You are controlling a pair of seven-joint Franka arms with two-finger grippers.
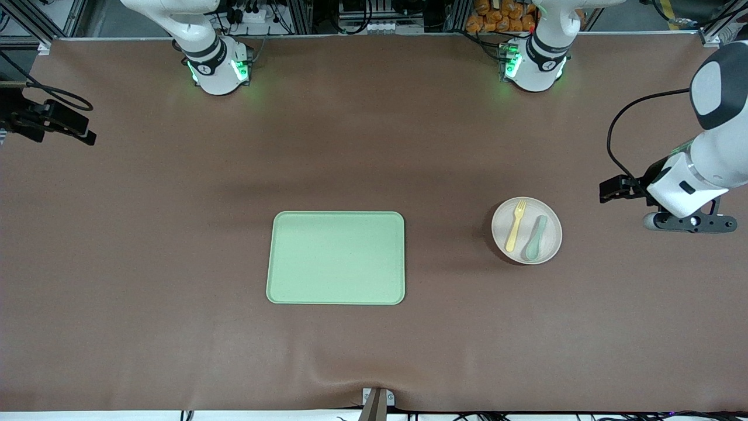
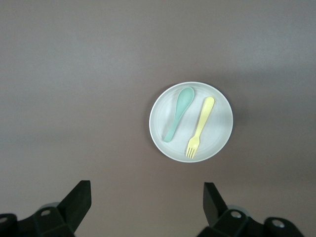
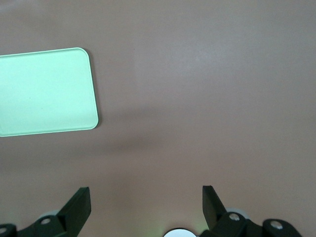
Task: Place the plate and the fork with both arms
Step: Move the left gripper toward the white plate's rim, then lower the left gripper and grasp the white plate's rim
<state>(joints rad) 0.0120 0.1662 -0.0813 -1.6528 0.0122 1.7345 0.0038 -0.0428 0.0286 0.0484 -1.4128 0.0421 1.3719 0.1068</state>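
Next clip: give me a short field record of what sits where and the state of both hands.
plate: round beige plate on the brown table, toward the left arm's end
fork: pale-yellow plastic fork lying on the plate
spoon: grey-green spoon beside the fork, on the plate
tray: rectangular light-green tray, nothing on it
left hand: open, holding nothing
right hand: open, holding nothing

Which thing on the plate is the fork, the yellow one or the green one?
The yellow one is the fork: it has prongs. The grey-green one beside it is a spoon with a smooth bowl.
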